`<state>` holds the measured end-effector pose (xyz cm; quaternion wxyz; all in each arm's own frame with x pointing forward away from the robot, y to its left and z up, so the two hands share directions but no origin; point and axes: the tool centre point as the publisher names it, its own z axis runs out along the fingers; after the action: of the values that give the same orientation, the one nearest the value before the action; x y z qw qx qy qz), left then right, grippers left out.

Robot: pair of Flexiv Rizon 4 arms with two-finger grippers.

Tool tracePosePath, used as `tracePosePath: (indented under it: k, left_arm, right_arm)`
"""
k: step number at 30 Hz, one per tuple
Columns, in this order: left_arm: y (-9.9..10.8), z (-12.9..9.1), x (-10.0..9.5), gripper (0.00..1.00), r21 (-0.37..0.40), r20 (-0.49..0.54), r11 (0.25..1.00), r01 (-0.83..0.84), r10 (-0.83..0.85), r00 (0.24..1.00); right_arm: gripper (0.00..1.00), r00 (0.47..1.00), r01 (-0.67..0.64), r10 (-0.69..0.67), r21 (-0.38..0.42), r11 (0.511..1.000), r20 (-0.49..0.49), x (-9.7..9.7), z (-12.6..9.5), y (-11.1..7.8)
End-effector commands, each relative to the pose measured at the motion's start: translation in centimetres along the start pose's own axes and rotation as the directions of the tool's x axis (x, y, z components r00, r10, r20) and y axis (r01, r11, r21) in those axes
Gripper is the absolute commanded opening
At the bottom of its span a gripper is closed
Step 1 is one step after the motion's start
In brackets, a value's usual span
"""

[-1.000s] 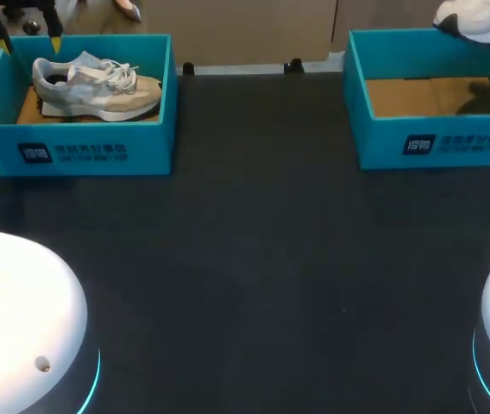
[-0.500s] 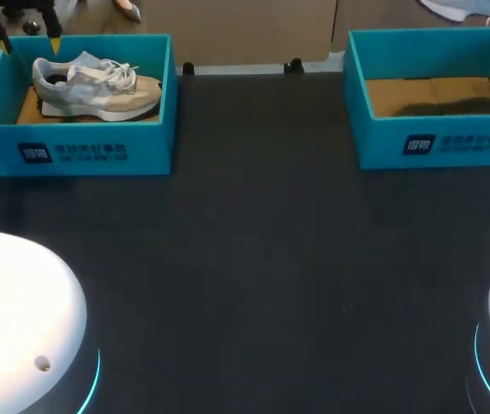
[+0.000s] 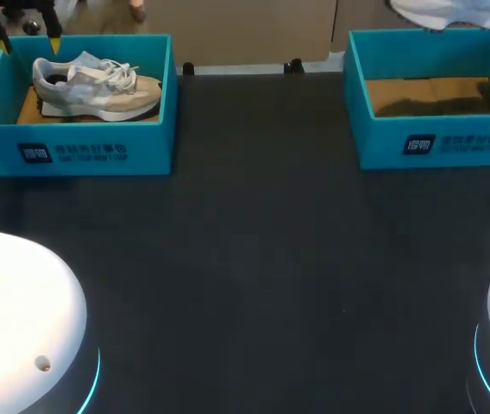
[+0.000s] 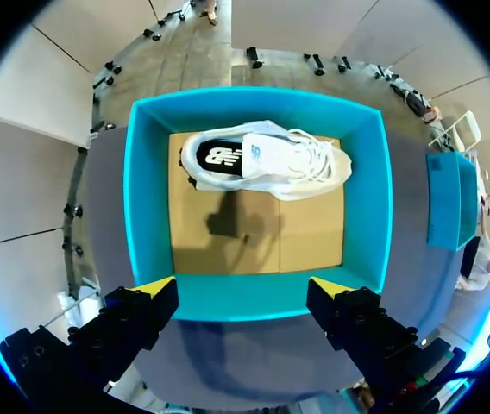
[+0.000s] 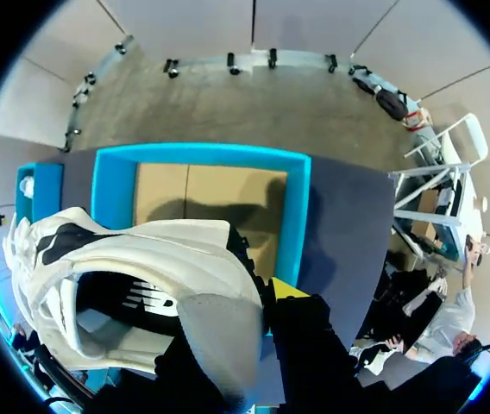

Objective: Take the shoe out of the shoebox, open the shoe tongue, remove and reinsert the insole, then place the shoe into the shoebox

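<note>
Black table (image 3: pixel 254 259), two teal boxes. Left shoebox (image 3: pixel 81 151): grey-beige shoe (image 3: pixel 98 86) inside, my left gripper (image 4: pixel 243 289) spread wide over its rim. Right shoebox (image 3: pixel 435 142): bare cardboard floor; above it my right gripper (image 5: pixel 258 310) clamps a white shoe (image 3: pixel 452 13) at the heel, further left than a second ago.

A shoe (image 3: pixel 98 86) lies in the left shoebox (image 3: pixel 72 151) — a second shoe (image 3: pixel 452 13) hangs above the right shoebox (image 3: pixel 435 142).
</note>
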<state>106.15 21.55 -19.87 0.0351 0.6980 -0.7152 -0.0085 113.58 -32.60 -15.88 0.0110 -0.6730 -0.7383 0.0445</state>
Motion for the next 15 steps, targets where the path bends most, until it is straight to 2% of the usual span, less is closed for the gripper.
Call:
tracePosePath:
  k: [1,10,15]
  left_arm:
    - [0.2,0.0,0.0,1.00,0.004,0.001,1.000,0.000,0.000,1.000]
    - [0.2,0.0,0.0,1.00,0.004,0.001,1.000,0.000,0.000,1.000]
    - [0.2,0.0,0.0,1.00,0.004,0.001,1.000,0.000,0.000,1.000]
  right_arm:
    - [0.00,0.999,0.001,0.003,-0.062,0.998,0.054,1.4,2.1,-2.1]
    - [0.00,0.995,-0.042,0.047,-0.062,0.997,0.084,1.1,5.2,-4.7]
    - [0.00,0.995,-0.042,0.047,-0.062,0.997,0.084,1.1,5.2,-4.7]
